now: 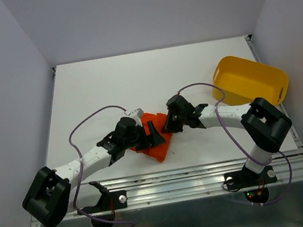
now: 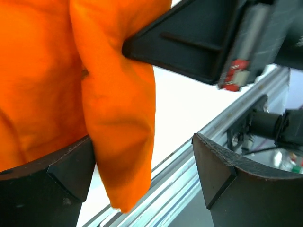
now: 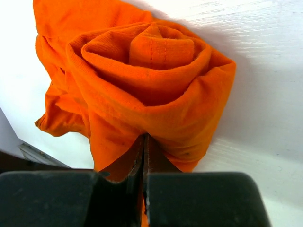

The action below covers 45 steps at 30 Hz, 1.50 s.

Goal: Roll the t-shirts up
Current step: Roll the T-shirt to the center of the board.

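Currently the orange-red t-shirt (image 1: 158,147) is lying bunched into a loose roll on the white tabletop (image 1: 135,81), close to its near edge and between the two arms. The right claw (image 3: 144,142) is pressing its two fingers flat together on a fold at the edge of the roll nearest its camera, and a sliver of orange cloth is showing in the slit between them. Beyond that pinch the fabric is curling round in layers, with a stitched hem sitting at the centre. The left claw (image 2: 142,151) is standing wide apart, gripping nothing. A hanging flap of the shirt is brushing against one of its fingers (image 2: 52,184), while the other finger is sitting clear of the cloth, over the tabletop. A yellow tub (image 1: 273,80) is resting by the right edge, well apart from the shirt.
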{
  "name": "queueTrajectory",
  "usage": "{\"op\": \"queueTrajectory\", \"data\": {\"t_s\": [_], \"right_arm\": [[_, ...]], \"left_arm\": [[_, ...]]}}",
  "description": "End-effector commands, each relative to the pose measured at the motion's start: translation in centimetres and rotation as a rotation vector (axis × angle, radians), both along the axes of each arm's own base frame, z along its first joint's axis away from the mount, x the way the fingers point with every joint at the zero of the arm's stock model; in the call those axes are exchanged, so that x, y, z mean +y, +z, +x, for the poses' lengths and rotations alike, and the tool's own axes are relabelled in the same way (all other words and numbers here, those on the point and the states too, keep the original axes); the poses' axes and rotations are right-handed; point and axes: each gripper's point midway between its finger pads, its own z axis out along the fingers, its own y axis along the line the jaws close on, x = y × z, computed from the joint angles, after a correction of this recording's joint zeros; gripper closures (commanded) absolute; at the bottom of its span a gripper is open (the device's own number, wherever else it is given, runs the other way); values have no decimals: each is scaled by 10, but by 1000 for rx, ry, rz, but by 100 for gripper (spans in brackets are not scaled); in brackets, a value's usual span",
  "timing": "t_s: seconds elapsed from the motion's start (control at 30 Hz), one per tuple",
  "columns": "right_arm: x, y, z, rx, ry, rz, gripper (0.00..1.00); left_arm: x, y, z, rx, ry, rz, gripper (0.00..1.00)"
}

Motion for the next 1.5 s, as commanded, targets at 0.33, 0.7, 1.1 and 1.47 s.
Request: {"op": "queueTrajectory", "data": {"t_s": [0.33, 0.7, 1.1, 1.47], "right_arm": [[14, 0, 8, -16, 43, -34, 99], [5, 47, 26, -145, 7, -63, 99], [10, 16, 63, -147, -1, -174, 99], [-17, -50, 57, -45, -39, -328, 99]], "left_arm": [[24, 45, 17, -114, 110, 57, 70], [27, -8, 6, -1, 85, 138, 100], [38, -52, 8, 49, 133, 231, 100], [39, -53, 15, 32, 130, 260, 100]]}}
